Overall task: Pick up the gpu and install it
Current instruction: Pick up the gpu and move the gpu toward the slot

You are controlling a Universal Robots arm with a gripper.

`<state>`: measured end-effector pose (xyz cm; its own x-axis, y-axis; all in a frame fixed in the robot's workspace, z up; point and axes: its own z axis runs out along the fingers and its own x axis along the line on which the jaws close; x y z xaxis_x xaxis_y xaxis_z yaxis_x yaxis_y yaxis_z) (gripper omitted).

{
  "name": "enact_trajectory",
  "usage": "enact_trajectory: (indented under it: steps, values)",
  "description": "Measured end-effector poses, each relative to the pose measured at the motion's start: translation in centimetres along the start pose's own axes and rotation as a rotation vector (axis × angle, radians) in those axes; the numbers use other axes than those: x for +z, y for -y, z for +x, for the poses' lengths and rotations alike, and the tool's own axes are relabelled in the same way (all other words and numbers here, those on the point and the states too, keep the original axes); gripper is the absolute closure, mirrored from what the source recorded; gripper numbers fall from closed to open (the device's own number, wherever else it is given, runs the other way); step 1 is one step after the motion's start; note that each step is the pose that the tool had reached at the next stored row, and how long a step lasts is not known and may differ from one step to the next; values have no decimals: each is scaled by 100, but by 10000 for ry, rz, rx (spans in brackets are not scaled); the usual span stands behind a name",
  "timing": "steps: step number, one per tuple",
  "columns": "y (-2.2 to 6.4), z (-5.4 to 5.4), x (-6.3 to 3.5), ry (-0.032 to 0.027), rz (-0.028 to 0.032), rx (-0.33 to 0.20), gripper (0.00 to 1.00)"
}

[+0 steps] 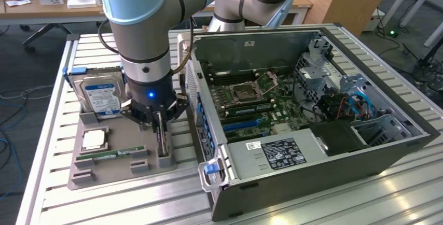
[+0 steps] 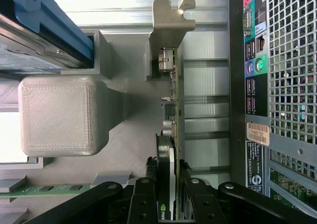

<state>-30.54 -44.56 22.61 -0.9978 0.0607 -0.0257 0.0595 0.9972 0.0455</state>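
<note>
The slatted metal table (image 1: 387, 199) carries all components. The open computer case (image 1: 312, 176) lies on its side toward the exterior view's right, with the motherboard (image 1: 256, 100) exposed inside. The robot arm (image 1: 142, 28) descends vertically at the exterior view's left of the case, over the grey parts tray (image 1: 114, 170).

The tray sits just beside the case. The hard drive (image 1: 100, 98), silver with a blue label, stands upright at the tray's far end.

The gripper (image 1: 161, 124) is positioned at the tray edge nearest the case. In the wrist view, its black fingers (image 2: 143, 196) clasp both faces of the gpu (image 2: 174, 110), one finger per side.

The gpu (image 1: 163, 142) stands on edge in its tray slot, between the tray's posts and the case wall. Its silver end bracket (image 2: 171, 21) points away from the gripper.

A square processor (image 1: 93, 139) lies flat on the tray. The narrow green memory stick (image 1: 111, 154) rests in its slot just beside the processor.
</note>
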Motion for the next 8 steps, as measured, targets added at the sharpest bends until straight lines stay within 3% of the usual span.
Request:
enact_trajectory:
  steps: [8]
  values:
    - [0, 0, 0, 0, 0, -2, 73]
